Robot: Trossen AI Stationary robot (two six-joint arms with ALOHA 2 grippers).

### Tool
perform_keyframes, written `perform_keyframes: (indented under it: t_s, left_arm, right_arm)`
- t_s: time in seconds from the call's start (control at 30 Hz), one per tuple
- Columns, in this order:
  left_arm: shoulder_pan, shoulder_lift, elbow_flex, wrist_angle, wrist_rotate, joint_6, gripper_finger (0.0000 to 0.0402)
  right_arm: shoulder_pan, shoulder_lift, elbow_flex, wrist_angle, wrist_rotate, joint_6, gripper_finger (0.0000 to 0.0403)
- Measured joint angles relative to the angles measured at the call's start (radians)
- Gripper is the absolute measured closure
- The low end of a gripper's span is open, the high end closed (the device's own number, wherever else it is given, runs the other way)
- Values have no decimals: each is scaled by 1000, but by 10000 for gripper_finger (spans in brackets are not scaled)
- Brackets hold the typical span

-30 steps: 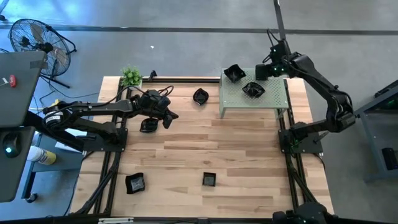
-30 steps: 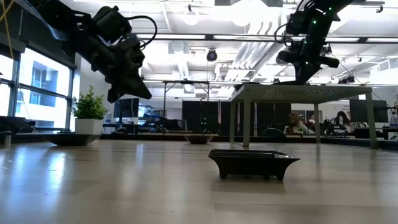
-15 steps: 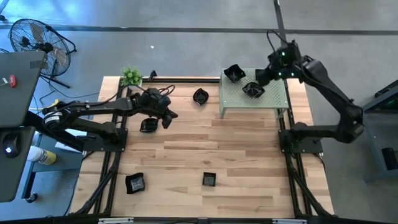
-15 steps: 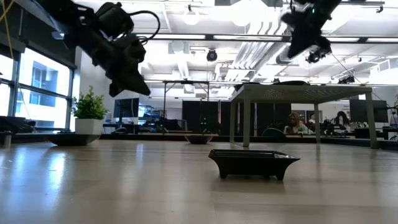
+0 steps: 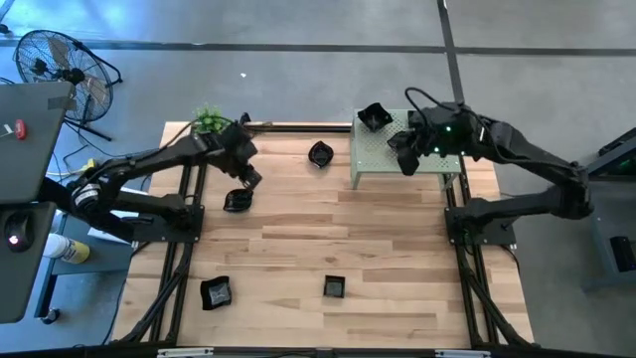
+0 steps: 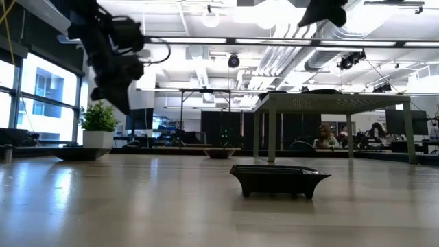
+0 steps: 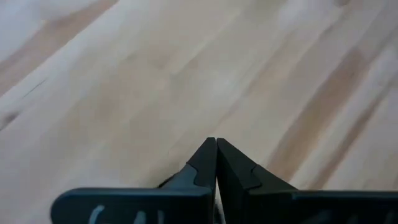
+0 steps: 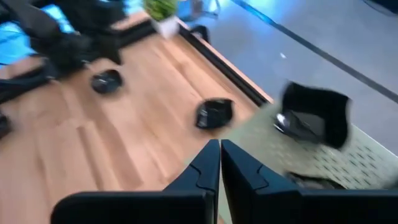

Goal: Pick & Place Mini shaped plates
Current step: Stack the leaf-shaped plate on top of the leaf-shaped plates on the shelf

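Note:
Small glossy black plates are spread over the wooden table. One plate (image 5: 238, 201) lies just near of my shut left gripper (image 5: 252, 179) (image 7: 216, 155), which hovers above bare wood. A second plate (image 5: 320, 154) (image 8: 214, 113) sits near the far edge. Two plates lie near the front: a wavy one (image 5: 216, 292) and a square one (image 5: 334, 287) (image 6: 280, 180). Another plate (image 5: 374, 116) (image 8: 311, 115) rests on the pale green stand (image 5: 437, 159). My shut right gripper (image 5: 402, 161) (image 8: 220, 155) hangs over the stand's left part. It hides most of a second plate (image 8: 311, 180) lying there.
A potted plant (image 5: 209, 121) stands at the table's far left corner. Black frame rails (image 5: 298, 126) run along the far edge and both sides. The stand's legs (image 6: 271, 134) rise from the table's far right part. Bare wood lies open in the table's middle.
My right gripper has swung from the stand's far right corner toward its left and near side, rising out of the top of the low view. My left gripper has drawn back toward the table's far left corner and turned. No plate has moved.

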Motion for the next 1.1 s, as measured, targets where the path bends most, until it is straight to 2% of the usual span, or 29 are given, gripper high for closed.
perform_keyframes:
  t_s: [0.1,0.2,0.3,0.43,0.57,0.87,1.0,1.1]
  left_arm:
    - [76,0,0,-95,-11,91,391]
    - [117,11,0,-172,-37,161,363]
    - [124,32,-1,-205,-70,200,321]
    - [123,83,-1,-203,-54,231,268]
    - [121,171,-1,-202,-49,273,245]
    - [121,323,-2,-175,-27,375,254]
    - [121,344,-2,-176,8,393,280]
    - [121,345,-2,-174,30,394,315]
  right_arm:
    - [60,0,0,35,9,1,392]
    - [107,0,0,55,36,0,398]
    - [140,0,0,64,41,-2,401]
    - [168,0,0,93,43,-3,397]
    - [186,0,0,115,43,-6,399]
    - [206,0,0,144,49,-10,397]
    - [206,0,0,144,50,-9,400]
    - [206,0,0,144,50,-5,401]
